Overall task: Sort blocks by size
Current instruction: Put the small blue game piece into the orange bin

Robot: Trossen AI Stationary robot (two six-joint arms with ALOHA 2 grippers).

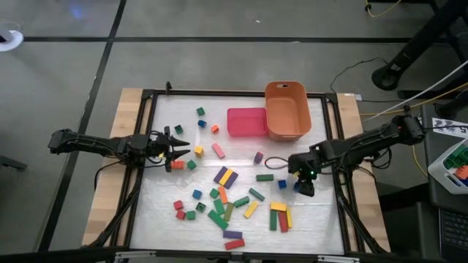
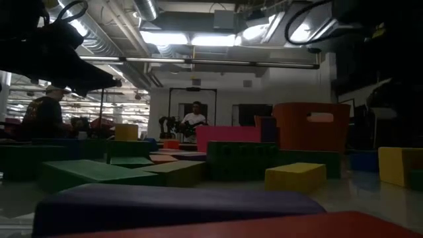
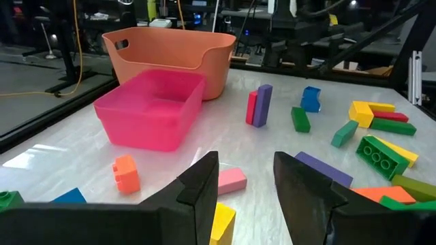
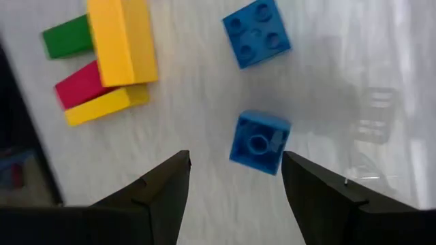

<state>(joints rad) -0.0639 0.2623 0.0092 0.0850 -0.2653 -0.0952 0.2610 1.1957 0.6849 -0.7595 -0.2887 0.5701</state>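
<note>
Many coloured blocks lie scattered on the white table top (image 1: 241, 157), most of them in its near half around (image 1: 227, 201). My right gripper (image 1: 304, 187) points down, open, over the right side. In its wrist view (image 4: 235, 158) a small blue cube (image 4: 259, 143) lies on the table between and just beyond its fingers, studs down. A second blue cube (image 4: 257, 33) lies farther off. My left gripper (image 1: 184, 148) is open, level and raised at the left. A yellow cube (image 3: 221, 221) and a pink block (image 3: 231, 180) lie just ahead of it (image 3: 245, 190).
A pink square tray (image 1: 246, 122) and an orange oval tub (image 1: 287, 109) stand side by side at the far middle. A yellow bar (image 4: 122, 41) lies against the ends of red and green blocks near my right gripper. An orange block (image 3: 126, 173) lies by my left gripper. People show beyond the table.
</note>
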